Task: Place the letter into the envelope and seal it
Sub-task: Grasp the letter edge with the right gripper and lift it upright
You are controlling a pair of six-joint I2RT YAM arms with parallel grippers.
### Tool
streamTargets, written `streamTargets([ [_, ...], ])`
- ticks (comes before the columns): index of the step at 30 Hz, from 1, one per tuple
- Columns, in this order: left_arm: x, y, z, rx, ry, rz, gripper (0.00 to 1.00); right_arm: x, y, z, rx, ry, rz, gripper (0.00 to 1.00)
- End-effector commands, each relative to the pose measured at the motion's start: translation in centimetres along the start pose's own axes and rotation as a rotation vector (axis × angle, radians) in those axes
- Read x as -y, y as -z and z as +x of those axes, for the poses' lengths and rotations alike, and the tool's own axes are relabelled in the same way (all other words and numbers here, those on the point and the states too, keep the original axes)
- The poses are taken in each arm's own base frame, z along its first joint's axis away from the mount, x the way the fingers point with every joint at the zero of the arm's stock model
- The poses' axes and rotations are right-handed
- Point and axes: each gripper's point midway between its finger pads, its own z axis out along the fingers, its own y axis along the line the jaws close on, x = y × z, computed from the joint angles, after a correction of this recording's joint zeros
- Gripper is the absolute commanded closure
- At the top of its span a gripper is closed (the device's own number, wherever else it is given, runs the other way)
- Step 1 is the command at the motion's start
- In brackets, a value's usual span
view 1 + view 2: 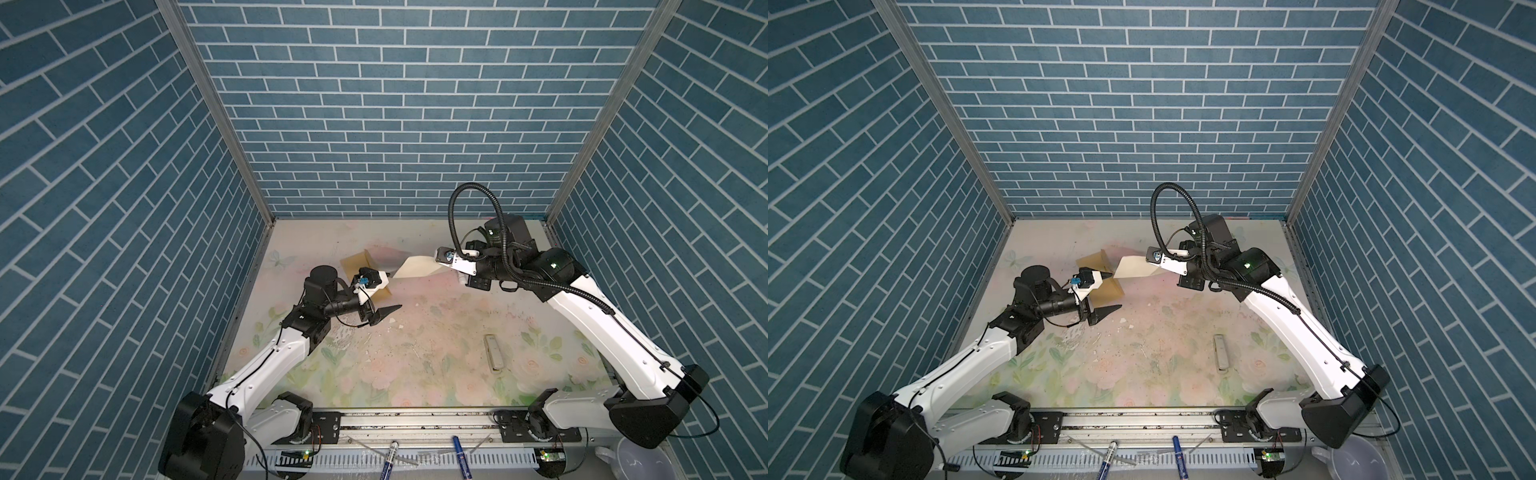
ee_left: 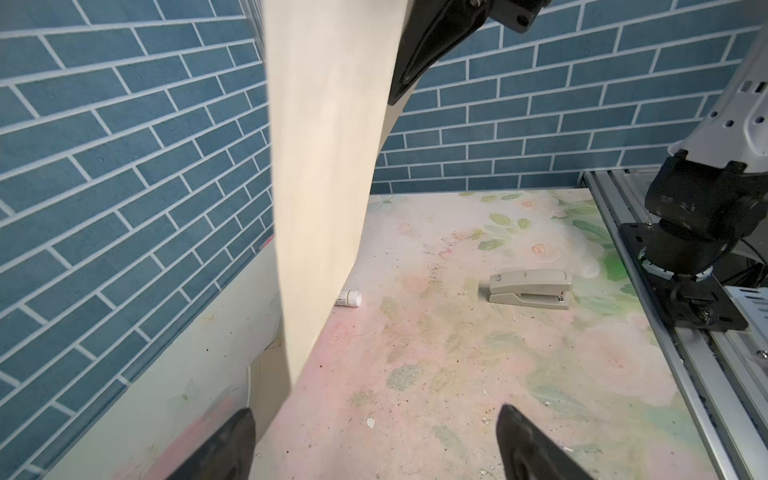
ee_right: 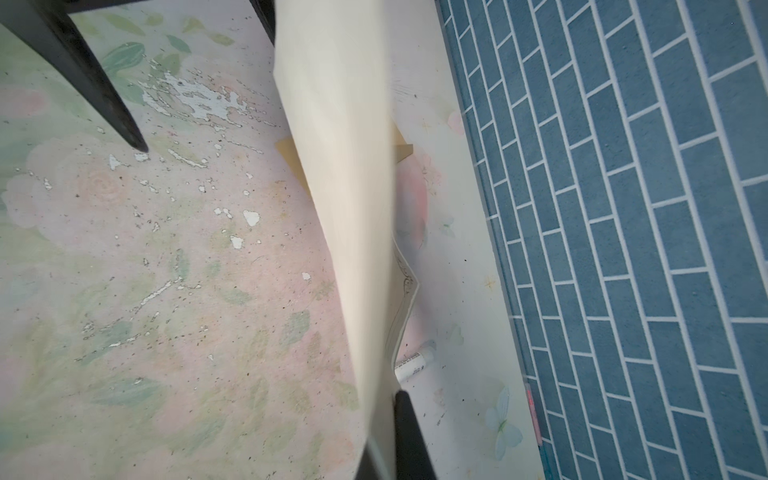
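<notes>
The right claw [image 2: 399, 89] is pinching one short end of the letter [image 1: 415, 266], its jaws pressed together on the paper and holding it up off the floral tabletop [image 1: 415, 332]. From that grip the sheet is stretching away toward the left claw [image 2: 374, 436], whose jaws are standing spread wide. The letter's free end is hanging close beside one of the left claw's fingers [image 2: 224, 449]; I cannot tell whether they are touching. The letter is showing a plain pale cream outer face, bowed and folded over, with a dark scrolled border [image 3: 405, 286] peeking along an inner edge. The mustard envelope [image 1: 353, 264] is lying flat below the left claw, partly hidden.
</notes>
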Motion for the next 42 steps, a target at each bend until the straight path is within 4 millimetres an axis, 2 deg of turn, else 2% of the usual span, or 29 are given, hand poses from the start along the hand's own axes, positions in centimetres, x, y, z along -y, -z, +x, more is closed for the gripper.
streamTargets([
  [1, -0.2, -0.3, -0.8, 0.019, -0.051, 0.005, 0.12, -0.2, 2.0, -1.6, 0.062, -0.015, -0.014, 1.00],
  [8, -0.4, -0.5, -1.0, 0.030, -0.072, 0.004, 0.23, -0.9, 2.3, -1.7, 0.073, -0.016, -0.044, 1.00],
  [11, -0.2, -0.6, -1.0, 0.031, -0.068, 0.023, 0.34, -1.1, 2.3, -1.7, 0.075, -0.017, -0.051, 1.00],
  [19, 0.0, -0.8, -0.7, 0.033, -0.066, 0.039, 0.72, -1.0, 2.3, -2.0, 0.086, -0.027, -0.058, 1.00],
  [27, 0.5, -0.5, -0.3, 0.037, -0.070, 0.027, 0.99, -0.8, 2.1, -2.2, 0.091, -0.048, -0.054, 1.00],
  [29, 0.6, -0.4, -0.4, 0.041, -0.074, 0.027, 1.00, -0.4, 2.1, -2.3, 0.092, -0.066, -0.037, 1.00],
  [32, 0.8, -0.3, -0.4, 0.049, -0.069, 0.029, 1.00, 1.0, 2.4, -2.4, 0.097, -0.100, 0.027, 0.82],
  [35, 0.9, -0.3, -0.7, 0.068, -0.045, 0.028, 1.00, 2.0, 3.6, -3.1, 0.129, -0.142, 0.079, 0.50],
  [37, 1.1, -0.2, -1.0, 0.084, -0.030, 0.034, 1.00, 2.5, 4.9, -4.0, 0.188, -0.162, 0.102, 0.35],
  [42, 1.7, -0.1, -1.3, 0.111, 0.004, 0.041, 1.00, 1.5, 7.5, -6.5, 0.371, -0.208, 0.072, 0.14],
])
